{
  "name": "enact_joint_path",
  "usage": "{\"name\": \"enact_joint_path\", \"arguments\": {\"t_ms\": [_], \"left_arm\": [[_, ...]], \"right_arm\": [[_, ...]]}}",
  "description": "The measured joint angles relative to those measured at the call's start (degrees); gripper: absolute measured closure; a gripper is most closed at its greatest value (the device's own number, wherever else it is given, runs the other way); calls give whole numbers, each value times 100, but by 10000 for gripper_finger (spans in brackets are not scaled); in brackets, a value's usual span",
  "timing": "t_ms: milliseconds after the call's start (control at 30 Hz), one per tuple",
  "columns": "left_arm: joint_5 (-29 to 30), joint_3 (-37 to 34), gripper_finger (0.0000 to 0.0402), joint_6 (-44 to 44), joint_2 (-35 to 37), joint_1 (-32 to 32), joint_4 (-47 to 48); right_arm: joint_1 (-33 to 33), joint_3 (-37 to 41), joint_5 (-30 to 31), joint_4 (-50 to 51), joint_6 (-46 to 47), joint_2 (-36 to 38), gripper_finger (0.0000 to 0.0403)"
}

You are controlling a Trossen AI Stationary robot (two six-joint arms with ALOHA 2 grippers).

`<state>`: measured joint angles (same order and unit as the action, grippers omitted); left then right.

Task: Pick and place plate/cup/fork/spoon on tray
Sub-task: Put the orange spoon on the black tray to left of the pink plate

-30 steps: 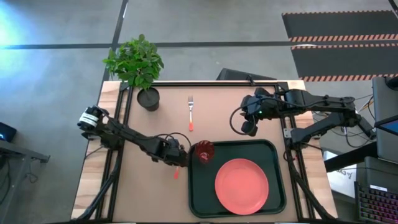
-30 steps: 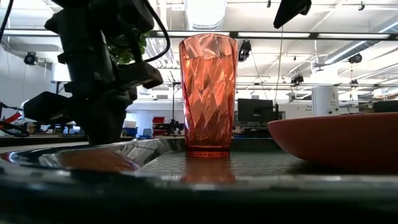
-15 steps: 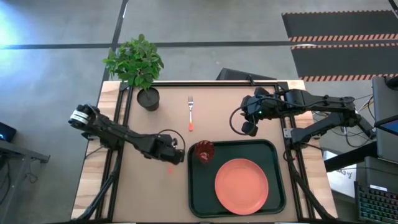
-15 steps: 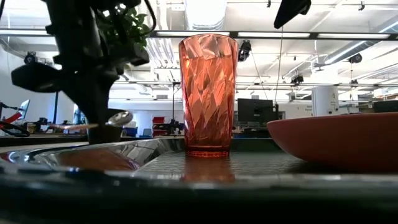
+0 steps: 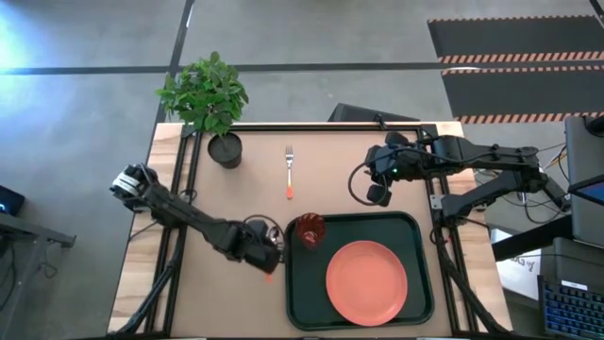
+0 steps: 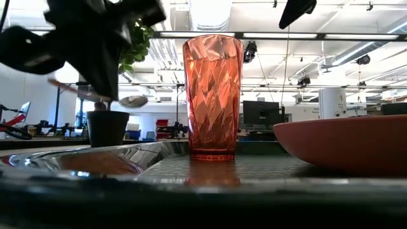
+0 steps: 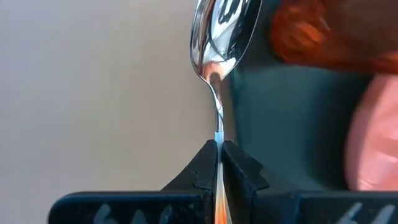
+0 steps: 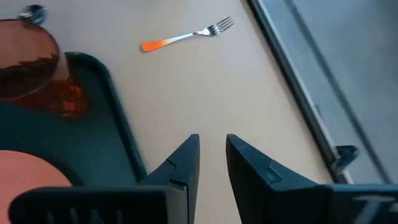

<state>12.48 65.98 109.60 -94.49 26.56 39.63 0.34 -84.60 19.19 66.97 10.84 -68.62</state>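
Lifted since half a second earlier: spoon (image 7: pixel 219 56), light, stiff, slippery, pinched at the neck by left gripper (image 7: pixel 217 155), just left of tray (image 5: pixel 294 283). Right gripper (image 8: pixel 212 152) narrowly parted, empty.

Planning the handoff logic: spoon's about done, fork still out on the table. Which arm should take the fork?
Right, probably. The right gripper is open and empty, with the fork lying straight ahead in its wrist view. The left gripper is shut on the spoon beside the tray, so it is busy.
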Motion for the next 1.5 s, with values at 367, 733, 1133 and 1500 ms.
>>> {"name": "enact_joint_path", "arguments": {"t_ms": [367,733,1133,1500], "left_arm": [[141,1375,401,481,-1315,228,-468],[138,2401,400,973,-2387,303,-642],[108,2438,401,1356,-2793,308,-1137],[-166,2266,401,1463,-2924,313,-1374]], "right_arm": [[-26,0,185,-270,-351,52,335],[-26,0,177,-318,-523,425,335],[-26,-2,141,-276,-419,1199,335],[-26,-2,141,-268,-400,1313,335]]}}
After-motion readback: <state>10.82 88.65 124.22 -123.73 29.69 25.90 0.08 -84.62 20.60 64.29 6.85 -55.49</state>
